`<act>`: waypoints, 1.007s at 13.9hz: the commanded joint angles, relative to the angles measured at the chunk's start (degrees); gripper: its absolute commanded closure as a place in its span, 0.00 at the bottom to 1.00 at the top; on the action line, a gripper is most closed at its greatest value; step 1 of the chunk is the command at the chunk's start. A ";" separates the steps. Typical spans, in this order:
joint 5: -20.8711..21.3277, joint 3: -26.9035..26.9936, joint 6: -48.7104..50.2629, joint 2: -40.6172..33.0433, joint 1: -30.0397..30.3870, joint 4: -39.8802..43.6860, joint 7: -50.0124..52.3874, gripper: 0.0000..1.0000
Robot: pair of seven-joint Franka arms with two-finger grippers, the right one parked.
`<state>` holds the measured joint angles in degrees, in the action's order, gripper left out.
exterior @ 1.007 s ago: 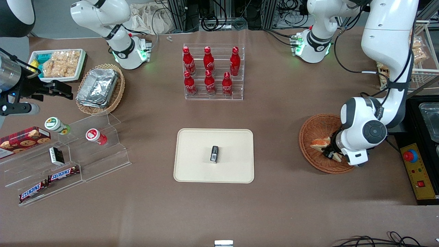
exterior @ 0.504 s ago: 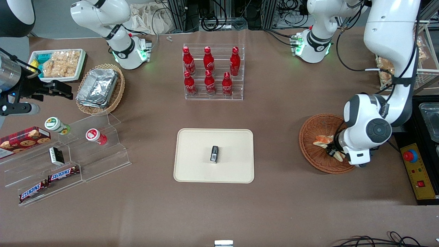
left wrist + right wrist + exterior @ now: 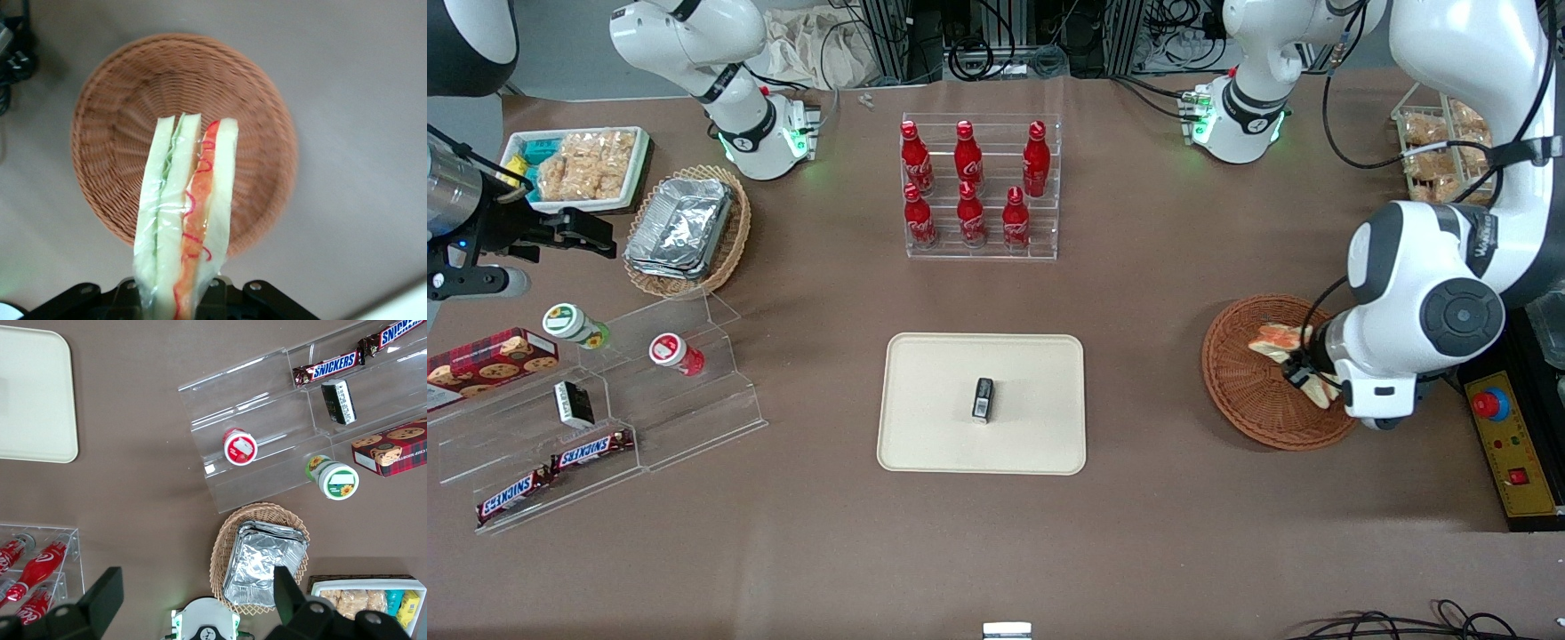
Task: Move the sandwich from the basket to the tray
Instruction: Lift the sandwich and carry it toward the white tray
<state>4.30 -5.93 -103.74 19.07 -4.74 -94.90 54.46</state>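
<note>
My left gripper [image 3: 1303,373] is shut on the clear-wrapped sandwich [image 3: 1282,341] and holds it up above the reddish-brown wicker basket [image 3: 1245,382]. In the left wrist view the sandwich [image 3: 190,213] hangs between my fingers [image 3: 217,297], white bread with green and orange-red filling, over the basket [image 3: 120,113], which holds nothing else that I can see. The cream-beige tray [image 3: 934,436] lies mid-table, toward the parked arm from the basket, with a small black packet [image 3: 983,397] on it.
A clear rack of red bottles [image 3: 978,187] stands farther from the camera than the tray. A yellow control box with a red button [image 3: 1507,440] sits beside the basket at the working arm's end. Clear shelves with snacks [image 3: 587,418] lie toward the parked arm's end.
My gripper has risen with the sandwich, lifting it off the basket floor; the arm's wrist has moved up and slightly outward.
</note>
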 commanded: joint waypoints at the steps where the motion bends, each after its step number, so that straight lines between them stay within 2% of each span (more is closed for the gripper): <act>1: -0.17 -4.77 2.23 1.32 -1.32 4.45 1.87 1.00; 4: 0.53 -9.62 1.88 7.62 -6.65 9.70 5.38 1.00; 9: 0.44 -9.72 -0.13 22.39 -17.57 24.91 4.09 1.00; 12: 0.27 -9.81 -8.47 25.66 -18.11 25.38 -2.23 1.00; 14: 0.44 -9.72 -10.68 27.85 -18.89 25.29 -6.80 1.00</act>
<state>4.33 -15.93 -113.70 44.27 -22.92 -72.29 51.93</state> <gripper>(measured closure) 0.824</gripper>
